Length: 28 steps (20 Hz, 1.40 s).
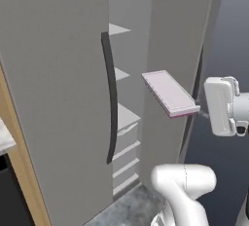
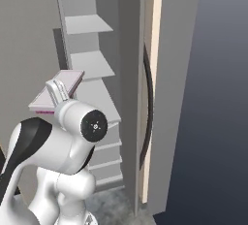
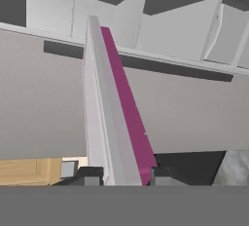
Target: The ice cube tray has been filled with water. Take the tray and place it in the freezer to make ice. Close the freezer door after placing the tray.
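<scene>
Hand (image 3: 124,174) pinches the ice cube tray (image 1: 169,92) by its near short end — long axis runs to 12 o'clock, toward the freezer (image 1: 124,118) shelves ahead.

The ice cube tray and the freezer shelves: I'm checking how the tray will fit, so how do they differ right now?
The ice cube tray is pale pink-lilac with a magenta edge; the freezer shelves are plain white. The tray is held in the air in front of the freezer, clamped at one end by the gripper; the shelves are fixed inside. The tray looks narrower than the shelves. Both are thin, flat and roughly level.
</scene>
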### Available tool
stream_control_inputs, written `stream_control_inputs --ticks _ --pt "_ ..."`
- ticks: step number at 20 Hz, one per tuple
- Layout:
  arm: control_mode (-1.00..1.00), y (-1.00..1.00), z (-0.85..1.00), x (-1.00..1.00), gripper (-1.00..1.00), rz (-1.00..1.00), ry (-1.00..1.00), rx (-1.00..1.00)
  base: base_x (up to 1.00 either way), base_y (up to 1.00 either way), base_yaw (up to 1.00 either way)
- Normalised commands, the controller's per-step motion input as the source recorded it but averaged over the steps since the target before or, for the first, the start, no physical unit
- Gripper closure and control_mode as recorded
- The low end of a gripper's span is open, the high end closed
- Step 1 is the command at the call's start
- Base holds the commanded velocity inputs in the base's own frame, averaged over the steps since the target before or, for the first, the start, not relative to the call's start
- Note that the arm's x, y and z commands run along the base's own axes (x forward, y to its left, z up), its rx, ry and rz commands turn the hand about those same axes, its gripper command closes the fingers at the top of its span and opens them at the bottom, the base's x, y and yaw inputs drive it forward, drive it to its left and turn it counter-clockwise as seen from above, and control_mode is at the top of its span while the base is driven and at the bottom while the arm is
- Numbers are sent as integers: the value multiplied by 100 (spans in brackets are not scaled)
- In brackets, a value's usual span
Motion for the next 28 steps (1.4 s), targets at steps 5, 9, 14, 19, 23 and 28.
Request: stream_control_inputs --ticks 5,9,14,19,23,28 --pt "100 0 0 0 100 0 0 0 48 0 -8" --pt "100 0 0 0 100 0 0 0 47 0 -8" --pt "100 0 0 0 100 0 0 0 47 0 -7" --pt "100 0 0 0 100 0 0 0 44 0 -6" --pt "100 0 0 0 100 0 0 0 38 0 -6" --pt "100 0 0 0 100 0 0 0 33 0 -4"
